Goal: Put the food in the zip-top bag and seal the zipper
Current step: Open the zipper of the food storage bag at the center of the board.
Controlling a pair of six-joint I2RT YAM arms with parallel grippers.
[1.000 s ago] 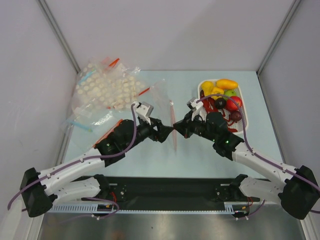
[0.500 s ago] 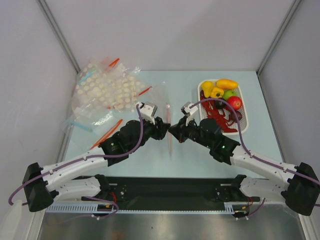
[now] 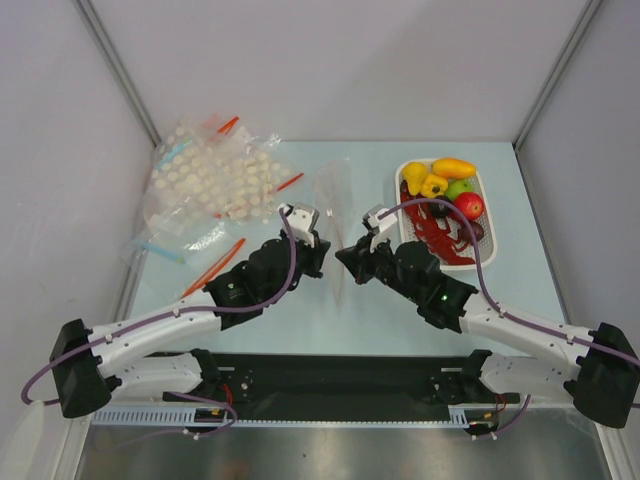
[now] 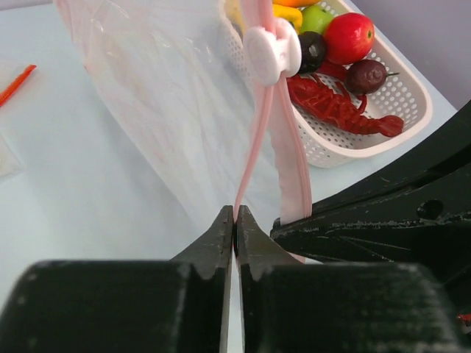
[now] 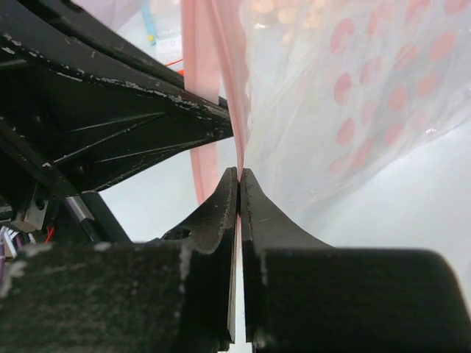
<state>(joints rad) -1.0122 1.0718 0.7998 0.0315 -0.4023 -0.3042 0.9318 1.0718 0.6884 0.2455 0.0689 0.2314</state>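
The zip-top bag (image 3: pixel 331 192) hangs between my two grippers at the table's middle, its clear body (image 4: pixel 158 110) spreading away from them. My left gripper (image 3: pixel 322 262) (image 4: pixel 235 215) is shut on one lip of the pink zipper (image 4: pixel 254 140). A white slider (image 4: pixel 272 51) sits farther along the strip. My right gripper (image 3: pixel 346 258) (image 5: pixel 239 175) faces the left one and is shut on the other pink lip (image 5: pixel 234 110). The food lies in a white basket (image 3: pixel 487 215): lobster (image 4: pixel 335 107), red apple (image 4: pixel 347 37), dark purple fruit (image 4: pixel 366 76), yellow pepper (image 3: pixel 433 184), mango (image 3: pixel 454 167).
A heap of dotted clear bags (image 3: pixel 212 178) lies at the back left. A loose orange-red strip (image 3: pixel 214 266) and a blue strip (image 3: pixel 160 247) lie near it. Grey walls close in the table on three sides.
My left gripper has shut on the zipper lip. Both grippers shifted only slightly, and the bag still stands up between them.
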